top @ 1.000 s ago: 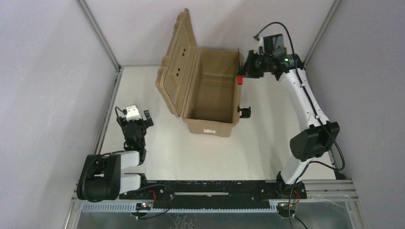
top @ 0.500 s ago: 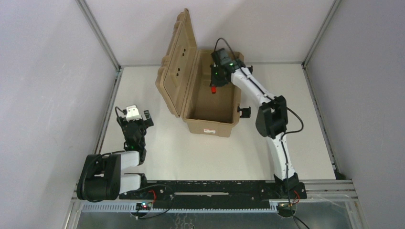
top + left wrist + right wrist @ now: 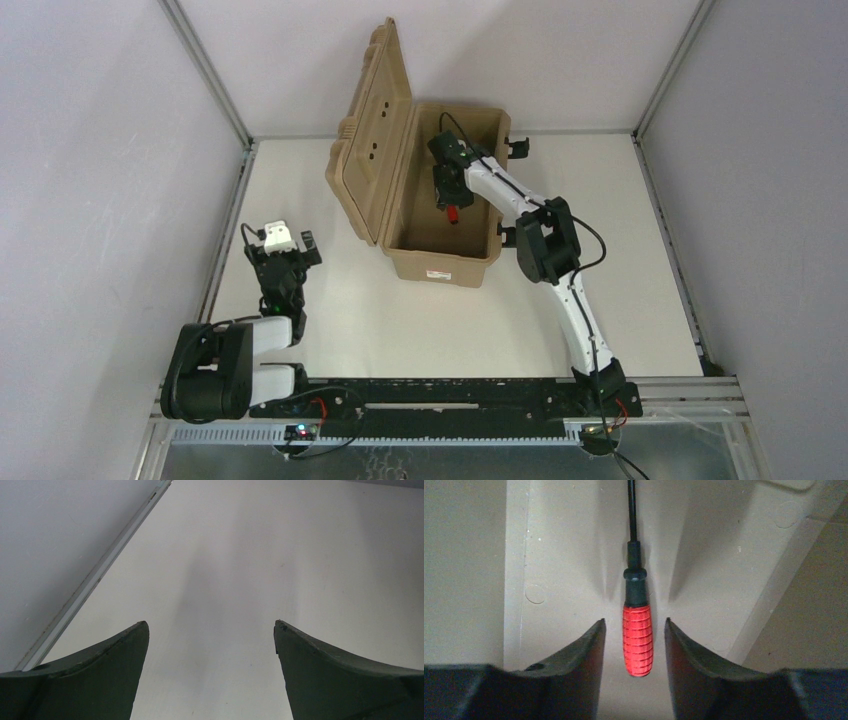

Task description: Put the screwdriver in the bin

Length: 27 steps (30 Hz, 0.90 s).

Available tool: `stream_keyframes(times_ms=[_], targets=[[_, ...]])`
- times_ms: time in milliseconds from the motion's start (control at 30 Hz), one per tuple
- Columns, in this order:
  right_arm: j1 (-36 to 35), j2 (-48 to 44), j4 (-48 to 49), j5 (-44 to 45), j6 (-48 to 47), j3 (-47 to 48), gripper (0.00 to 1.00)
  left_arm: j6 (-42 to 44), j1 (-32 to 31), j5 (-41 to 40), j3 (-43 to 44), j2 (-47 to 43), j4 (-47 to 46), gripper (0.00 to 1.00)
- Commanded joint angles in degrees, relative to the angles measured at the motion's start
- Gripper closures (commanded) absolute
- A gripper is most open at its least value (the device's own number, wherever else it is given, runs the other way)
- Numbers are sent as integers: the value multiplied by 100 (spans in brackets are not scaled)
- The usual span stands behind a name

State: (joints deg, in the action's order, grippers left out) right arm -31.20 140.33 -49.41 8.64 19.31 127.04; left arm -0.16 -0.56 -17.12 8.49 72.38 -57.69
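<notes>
From where I stand, no writing can be read. The one marking is a small white label [image 3: 437, 274] stuck on the near end wall of the tan bin [image 3: 408, 262]. It shows a touch of red and some dark print, too small to make out.
</notes>
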Motion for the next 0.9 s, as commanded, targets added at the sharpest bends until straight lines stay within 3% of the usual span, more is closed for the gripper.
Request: stream_keyframes(times_ms=[0, 333, 467, 633, 867], targets=[[-53, -677, 52, 63, -174, 278, 41, -80, 38, 104, 262, -14, -278, 0], [0, -2162, 99, 106, -816, 372, 24, -80, 38, 104, 267, -13, -277, 0], [235, -2694, -31, 332, -1127, 187, 1, -80, 38, 104, 264, -18, -278, 0], [974, -3452, 226, 823, -1390, -572, 0, -80, 38, 103, 261, -18, -278, 0], [2520, -4240, 745, 24, -1781, -1370, 0, -80, 38, 104, 260, -13, -278, 0]])
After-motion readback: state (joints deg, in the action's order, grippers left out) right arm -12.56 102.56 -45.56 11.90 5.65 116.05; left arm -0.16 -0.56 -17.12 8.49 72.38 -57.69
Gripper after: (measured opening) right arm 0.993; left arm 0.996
